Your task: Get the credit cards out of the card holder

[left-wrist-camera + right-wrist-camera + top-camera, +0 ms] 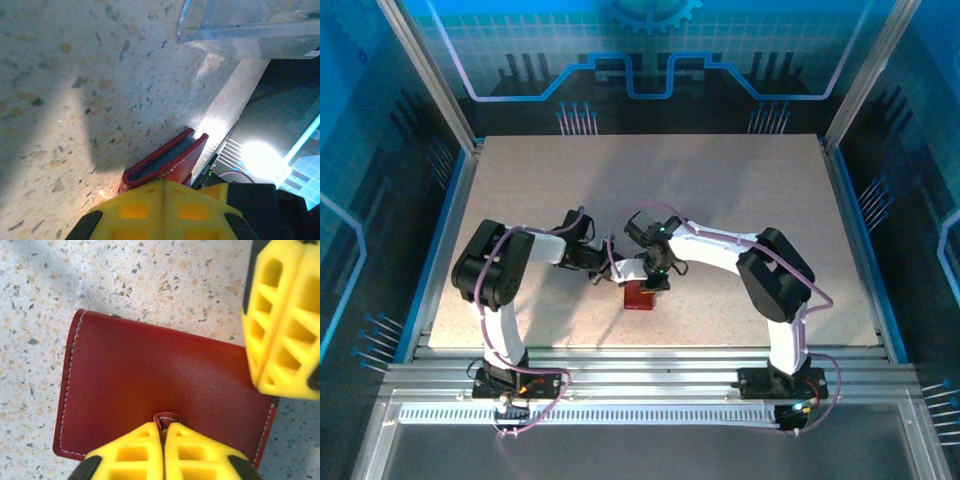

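The red card holder (pixel 640 296) lies closed and flat on the speckled table, between the two arms. In the right wrist view its red cover (pixel 150 375) faces up, and my right gripper (pixel 164 426) is shut on the little red tab (pixel 167 418) at its near edge. My left gripper (pixel 260 382) is shut, its yellow fingertips resting against the card holder's left edge with nothing between them. The left wrist view has the card holder (pixel 167 160) edge-on just beyond my shut left gripper (pixel 165 182), a grey strip between its red covers. The credit cards are hidden.
Aluminium rails (pixel 650 370) run along the table's near edge, and blue-lit frame walls (pixel 440 230) stand at the left and right. Open tabletop (pixel 650 180) stretches behind the arms.
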`<action>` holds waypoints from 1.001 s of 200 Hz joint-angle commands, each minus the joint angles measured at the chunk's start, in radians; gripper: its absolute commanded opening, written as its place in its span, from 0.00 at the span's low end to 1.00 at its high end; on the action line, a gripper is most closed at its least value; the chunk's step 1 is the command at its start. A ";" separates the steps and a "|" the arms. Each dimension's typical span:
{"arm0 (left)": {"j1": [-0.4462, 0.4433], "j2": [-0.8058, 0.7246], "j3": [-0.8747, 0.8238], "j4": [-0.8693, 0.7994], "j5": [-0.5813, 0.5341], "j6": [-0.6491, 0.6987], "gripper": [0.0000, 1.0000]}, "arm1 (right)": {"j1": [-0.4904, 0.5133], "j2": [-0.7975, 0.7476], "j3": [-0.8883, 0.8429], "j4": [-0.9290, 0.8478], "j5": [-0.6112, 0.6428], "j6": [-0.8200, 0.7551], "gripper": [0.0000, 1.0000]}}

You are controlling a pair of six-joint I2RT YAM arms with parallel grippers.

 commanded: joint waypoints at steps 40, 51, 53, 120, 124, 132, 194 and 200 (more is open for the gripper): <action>0.013 0.045 0.007 -0.144 -0.085 0.055 0.00 | 0.024 -0.215 -0.283 0.385 -0.014 0.248 0.00; 0.015 0.049 0.006 -0.147 -0.085 0.057 0.00 | 0.031 -0.248 -0.341 0.476 -0.004 0.312 0.00; 0.015 0.049 0.007 -0.148 -0.085 0.058 0.00 | 0.035 -0.257 -0.357 0.501 0.005 0.330 0.00; 0.027 0.048 0.006 -0.180 -0.102 0.083 0.00 | 0.097 -0.366 -0.700 1.053 0.222 0.859 0.00; 0.027 0.049 0.008 -0.183 -0.104 0.086 0.00 | 0.098 -0.367 -0.713 1.072 0.228 0.884 0.00; 0.029 0.046 0.009 -0.191 -0.108 0.090 0.00 | 0.101 -0.370 -0.737 1.108 0.260 0.935 0.00; 0.031 0.042 0.011 -0.196 -0.119 0.099 0.00 | 0.179 -0.331 -0.836 1.322 0.501 1.289 0.00; 0.030 0.040 0.011 -0.196 -0.119 0.099 0.00 | 0.192 -0.321 -0.846 1.347 0.531 1.328 0.00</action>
